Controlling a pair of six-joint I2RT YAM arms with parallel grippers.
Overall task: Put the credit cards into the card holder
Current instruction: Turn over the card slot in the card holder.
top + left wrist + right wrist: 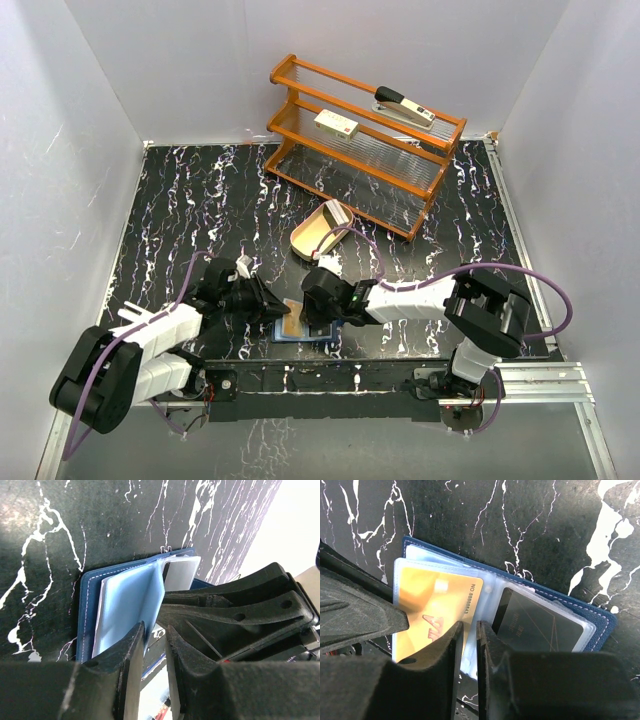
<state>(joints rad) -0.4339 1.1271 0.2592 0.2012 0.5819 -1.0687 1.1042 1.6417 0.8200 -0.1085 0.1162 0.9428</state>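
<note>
Near the front edge of the white-walled, black marbled worktop (200, 200), the open card holder (125, 600) lies between the left gripper (154, 630) and the right gripper (468, 627).

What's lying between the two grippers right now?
The open card holder lies between the left gripper and right gripper, as the top view shows.

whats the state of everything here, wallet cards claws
card holder, open, lying flat
gold card, tucked in a clear sleeve
dark card, tucked in a clear sleeve
pale blue sleeve, lifted, between left claw's fingers
left claw, slightly open around that sleeve
right claw, nearly closed, grip unclear
pale cards, lying in the tan tray
</note>
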